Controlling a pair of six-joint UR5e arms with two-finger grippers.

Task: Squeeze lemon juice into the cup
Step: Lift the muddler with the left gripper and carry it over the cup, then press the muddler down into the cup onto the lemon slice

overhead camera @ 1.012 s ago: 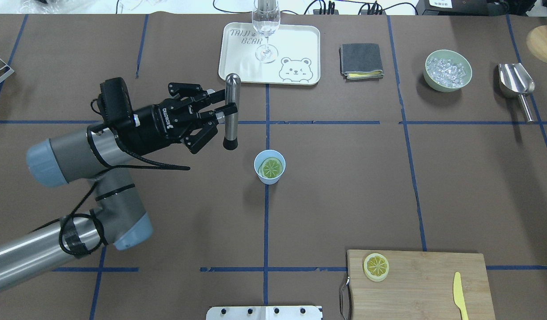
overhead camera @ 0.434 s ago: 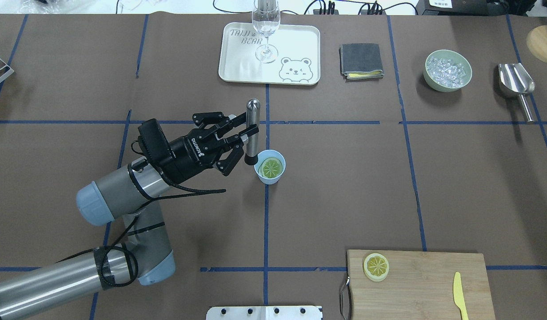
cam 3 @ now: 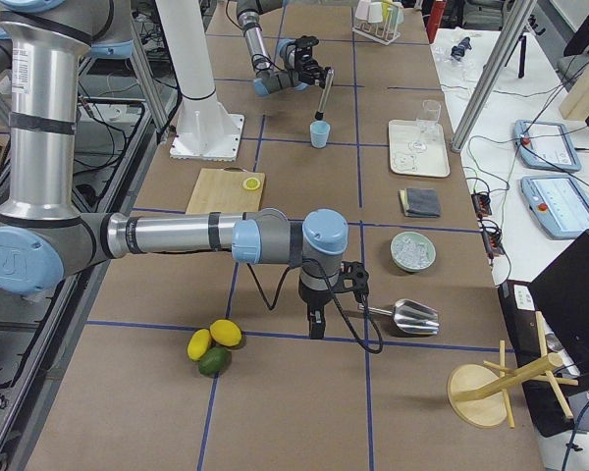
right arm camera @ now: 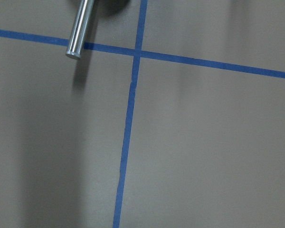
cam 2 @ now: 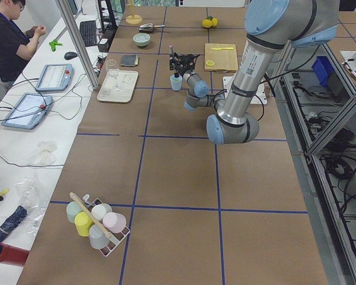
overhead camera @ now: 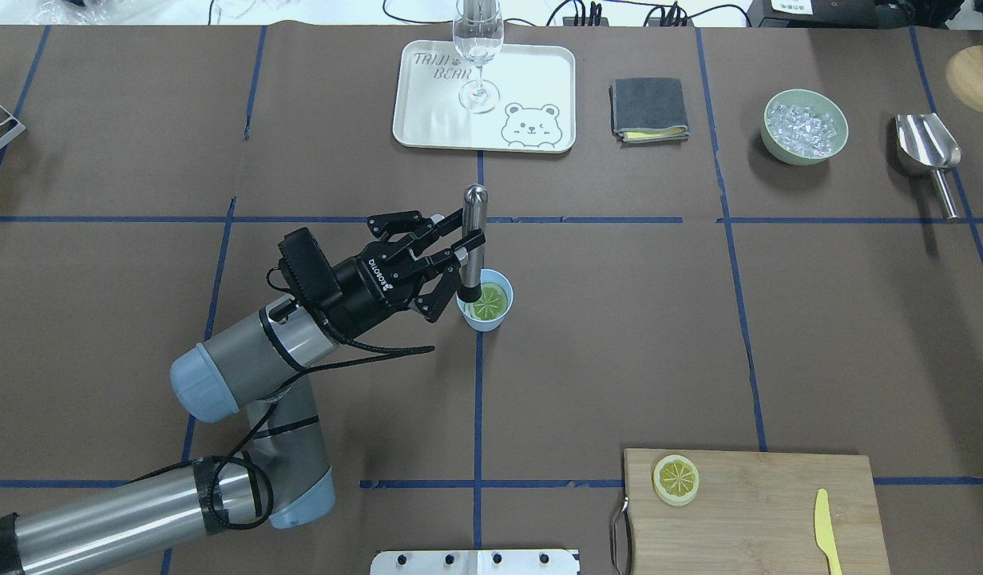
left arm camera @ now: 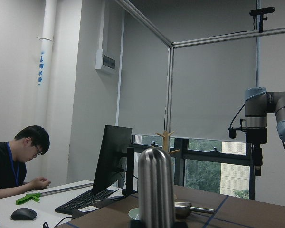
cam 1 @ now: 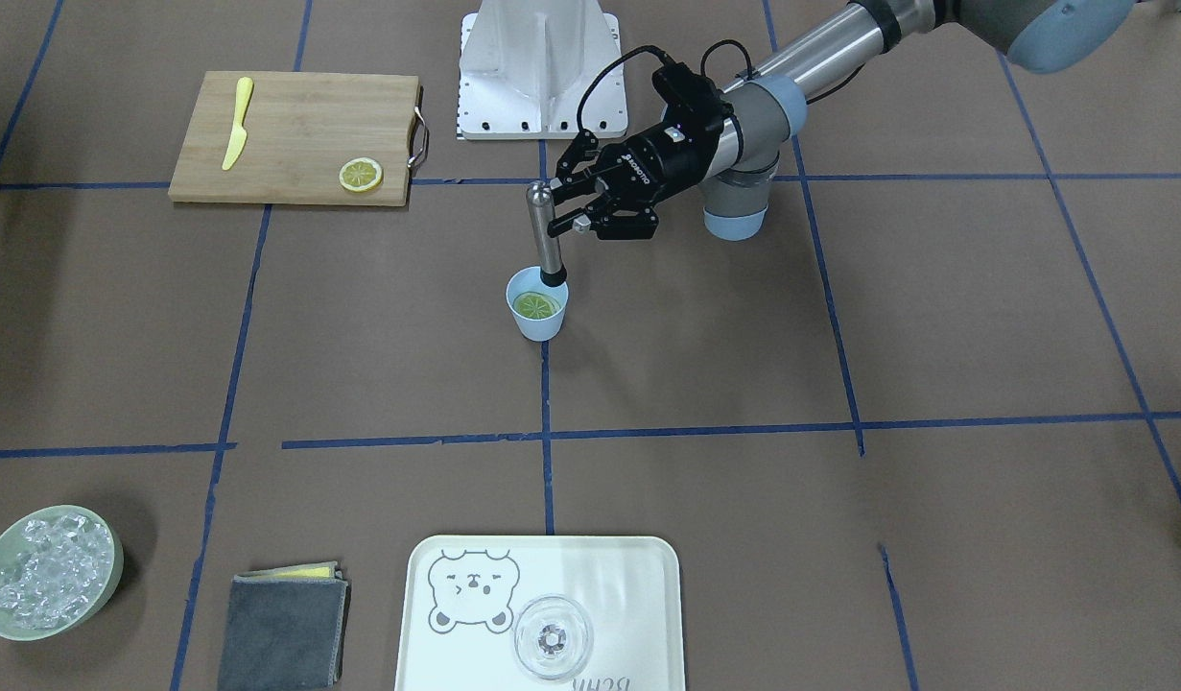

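Observation:
The light-blue cup (overhead camera: 481, 321) stands at the table's middle, with a lemon slice (overhead camera: 491, 302) lying inside it. Both also show in the front-facing view: cup (cam 1: 538, 324), lemon slice (cam 1: 536, 307). My left gripper (overhead camera: 461, 243) is shut on an upright steel muddler (overhead camera: 473, 228), whose black tip hovers just above the cup's left rim. The muddler also shows in the front-facing view (cam 1: 542, 226). A second lemon slice (overhead camera: 675, 479) lies on the cutting board (overhead camera: 763, 519). My right gripper (cam 3: 316, 322) shows only in the exterior right view; it is open.
A yellow knife (overhead camera: 825, 531) lies on the board. At the back are a tray (overhead camera: 539, 72) with a wine glass (overhead camera: 477, 48), a folded grey cloth (overhead camera: 648, 109), a green bowl of ice (overhead camera: 805, 126) and a steel scoop (overhead camera: 929, 152).
My left arm has moved right and toward the robot with the muddler. The muddler's tip has gone from left of the cup down to just above the cup's mouth.

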